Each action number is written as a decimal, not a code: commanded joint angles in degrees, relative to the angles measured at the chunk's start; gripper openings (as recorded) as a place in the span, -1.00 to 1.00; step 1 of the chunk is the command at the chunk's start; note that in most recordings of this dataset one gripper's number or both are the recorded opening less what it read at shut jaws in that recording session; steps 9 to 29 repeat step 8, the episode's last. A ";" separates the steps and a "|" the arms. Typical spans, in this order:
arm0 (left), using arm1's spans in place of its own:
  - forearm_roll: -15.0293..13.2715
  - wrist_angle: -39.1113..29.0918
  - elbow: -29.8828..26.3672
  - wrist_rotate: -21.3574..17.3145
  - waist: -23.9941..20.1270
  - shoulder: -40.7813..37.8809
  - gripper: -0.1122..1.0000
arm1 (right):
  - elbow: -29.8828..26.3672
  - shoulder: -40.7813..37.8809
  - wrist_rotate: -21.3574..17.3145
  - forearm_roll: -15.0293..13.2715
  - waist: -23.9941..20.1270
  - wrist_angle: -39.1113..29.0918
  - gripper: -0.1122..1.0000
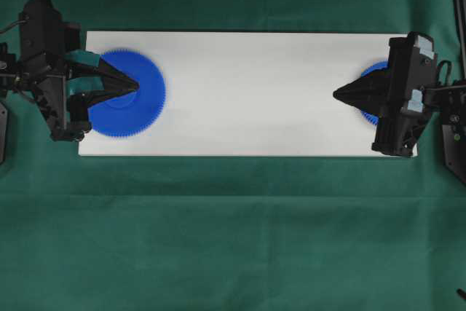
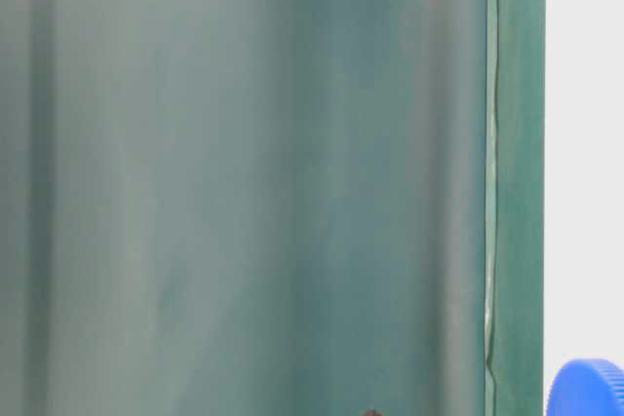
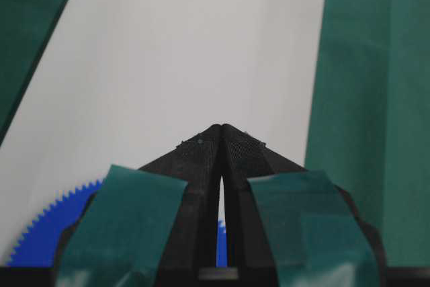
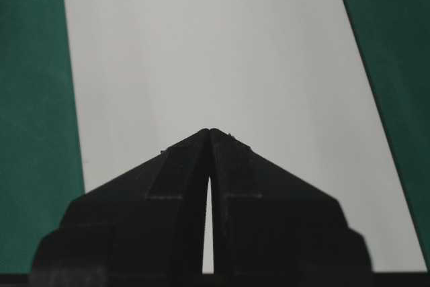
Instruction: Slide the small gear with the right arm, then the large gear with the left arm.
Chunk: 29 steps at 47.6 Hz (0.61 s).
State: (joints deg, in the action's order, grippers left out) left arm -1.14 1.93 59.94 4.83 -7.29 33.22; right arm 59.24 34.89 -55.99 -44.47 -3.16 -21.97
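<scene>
so both grippers are pinched closed, holding nothing. the right gripper [image 1: 337,95] sits over the small gear [image 1: 373,72] at the board's [image 1: 255,107] right end; the left gripper [image 1: 134,84] over the large gear [image 1: 138,103]. pushing off-centre might spin a gear away.

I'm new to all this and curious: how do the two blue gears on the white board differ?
The large gear lies near the board's left end and is mostly in sight, with the left gripper pointing over its middle. The small gear sits at the right end, mostly hidden under the right gripper. Both are bright blue with fine teeth, and both grippers are shut.
</scene>
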 commanded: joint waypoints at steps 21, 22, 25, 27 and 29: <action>0.09 1.41 0.09 -0.97 1.23 1.93 -0.79 | -0.44 0.26 0.00 -0.53 0.09 0.26 0.10; 0.09 1.41 0.09 -0.97 1.23 1.93 -0.79 | -0.44 0.26 0.00 -0.53 0.09 0.26 0.10; 0.09 1.41 0.09 -0.97 1.23 1.93 -0.79 | -0.44 0.26 0.00 -0.53 0.09 0.26 0.10; 0.09 1.41 0.09 -0.97 1.23 1.93 -0.79 | -0.44 0.26 0.00 -0.53 0.09 0.26 0.10; 0.09 1.41 0.09 -0.97 1.23 1.93 -0.79 | -0.44 0.26 0.00 -0.53 0.09 0.26 0.10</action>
